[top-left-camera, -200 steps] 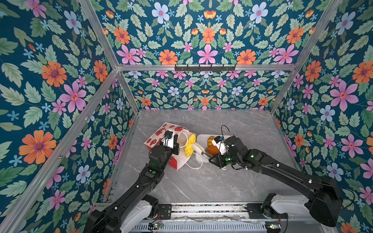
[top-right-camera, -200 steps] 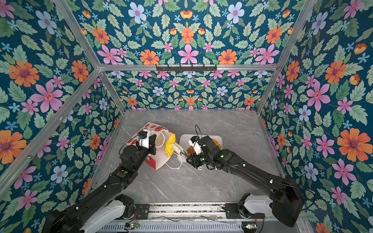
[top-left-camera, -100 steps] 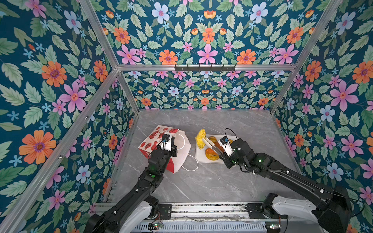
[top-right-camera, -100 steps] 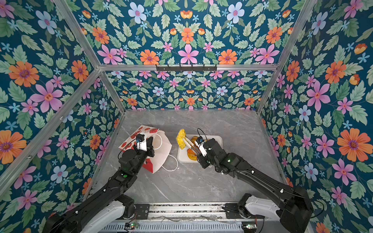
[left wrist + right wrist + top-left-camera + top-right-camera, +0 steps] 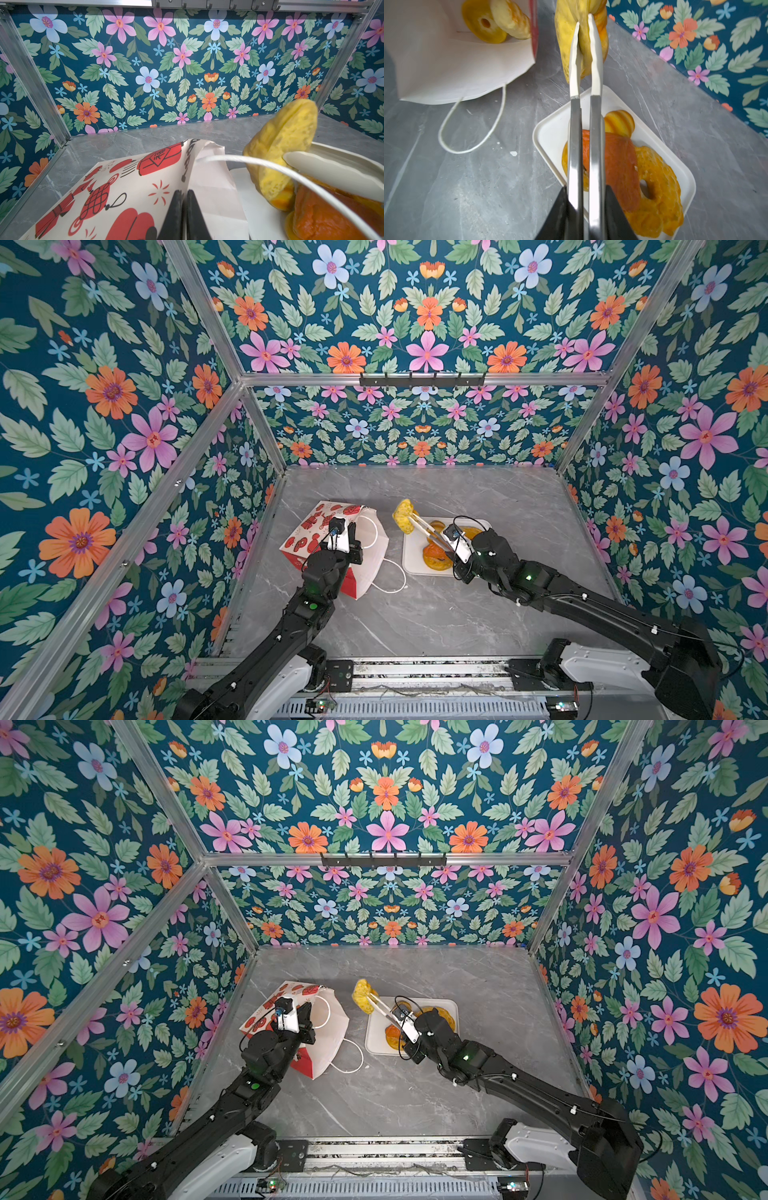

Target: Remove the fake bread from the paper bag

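Left fingers (image 5: 174, 220): clenched on the upper lip of the paper bag (image 5: 124, 187), which is laid on its side near the bench's left edge. The thin paper could be torn or slid free, and the mouth would then sag shut.
Right fingers (image 5: 558, 224): clamped on the tongs (image 5: 575, 145). The smooth metal handles could be twisted in that hold if the load is swung.
Cord handle (image 5: 471, 149): looped loose on the bench (image 5: 415, 614) before the bag's mouth, where it could be snagged by the tongs on a later reach.
Tray (image 5: 550, 128): set mid-bench, just beside the bag. It is already crowded by an orange bun (image 5: 618, 162), a ring cake (image 5: 664, 176) and a striped roll (image 5: 618, 122), so a further piece could be rolled over its rim.
Yellow pastry (image 5: 566, 31): pinched in the tongs' white tips and held in the air by the tray's far left corner. Being glossy and gripped at one edge only, it could be dropped onto the bench short of the tray.
Fake bread in the bag (image 5: 483, 27): one ring-shaped piece and one oblong piece are seen deep inside.
Hidden: the bag's inside is shown in the right wrist view alone, so further pieces cannot be ruled out. The left fingers' contact with the paper is cut off at the frame edge. The held pastry's kind cannot be told.
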Robot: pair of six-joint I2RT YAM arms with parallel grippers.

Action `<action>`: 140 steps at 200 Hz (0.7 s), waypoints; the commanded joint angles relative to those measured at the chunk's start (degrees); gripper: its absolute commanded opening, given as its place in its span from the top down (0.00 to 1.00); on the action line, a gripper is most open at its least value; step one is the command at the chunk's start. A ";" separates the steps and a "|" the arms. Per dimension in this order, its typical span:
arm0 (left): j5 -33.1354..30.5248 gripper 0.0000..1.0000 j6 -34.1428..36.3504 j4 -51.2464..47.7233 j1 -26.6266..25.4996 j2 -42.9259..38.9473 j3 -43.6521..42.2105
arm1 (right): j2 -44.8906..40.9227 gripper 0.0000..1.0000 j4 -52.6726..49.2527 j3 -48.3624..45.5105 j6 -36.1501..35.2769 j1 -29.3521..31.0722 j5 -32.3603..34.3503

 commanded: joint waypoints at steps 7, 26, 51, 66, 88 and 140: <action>0.10 0.91 -1.36 0.18 -0.01 2.93 2.55 | -1.79 0.81 2.97 -1.00 -2.75 2.64 5.37; 1.21 0.91 -1.98 0.42 0.05 5.27 3.95 | -2.55 0.81 3.59 -2.66 -1.76 2.66 6.88; 1.72 0.91 -2.44 0.85 0.01 7.09 4.52 | -2.94 0.81 4.81 -4.18 -1.59 2.70 10.08; 1.59 0.91 -2.52 0.61 0.04 7.32 4.57 | -2.53 0.81 5.75 -4.77 -2.09 2.59 12.23; 1.62 0.91 -2.82 0.21 0.05 6.85 4.21 | -0.26 0.81 8.57 -5.26 -4.75 2.50 14.40; 1.47 0.91 -2.99 -1.00 0.02 4.82 3.48 | 7.91 0.81 13.87 -3.32 -6.48 -0.45 13.87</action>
